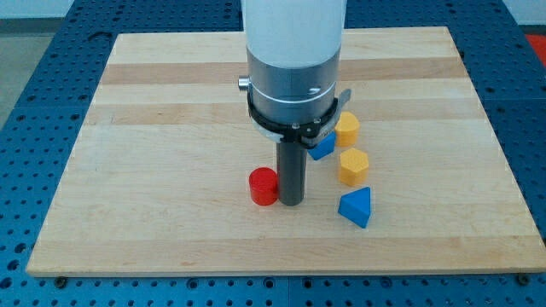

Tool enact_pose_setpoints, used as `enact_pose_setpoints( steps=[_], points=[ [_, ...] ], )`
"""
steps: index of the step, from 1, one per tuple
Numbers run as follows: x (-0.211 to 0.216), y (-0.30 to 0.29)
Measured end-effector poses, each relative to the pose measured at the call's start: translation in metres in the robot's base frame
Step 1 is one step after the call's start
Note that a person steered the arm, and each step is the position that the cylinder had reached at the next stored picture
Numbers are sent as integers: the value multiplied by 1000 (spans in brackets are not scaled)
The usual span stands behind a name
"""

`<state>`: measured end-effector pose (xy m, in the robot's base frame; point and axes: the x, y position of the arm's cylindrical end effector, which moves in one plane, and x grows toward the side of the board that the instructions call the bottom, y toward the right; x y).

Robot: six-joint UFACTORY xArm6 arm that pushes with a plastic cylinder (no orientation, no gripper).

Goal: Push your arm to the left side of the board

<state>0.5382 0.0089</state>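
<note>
Camera view | my tip touching red cylinder on its right | board centre | no gripper jaws fitted

- One view only, so there is no overlap with another.
- It looks from beyond the board's near edge, raised, angled down and across the wood toward the far edge.
- The board's far edge looks shorter than its near one.
- Whole board fits in frame; blue pegged table shows on all four sides.
- Middle range: blocks read clearly by colour.
- Arm enters from the view's top, centre, cut off by the frame, hiding part of the far board.
</note>
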Motion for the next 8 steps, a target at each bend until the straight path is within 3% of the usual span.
enact_pose_setpoints(
  steps=[3,4,5,8],
  points=[
    [27,125],
    [27,122],
    [27,79],
    [29,-127]
  ],
)
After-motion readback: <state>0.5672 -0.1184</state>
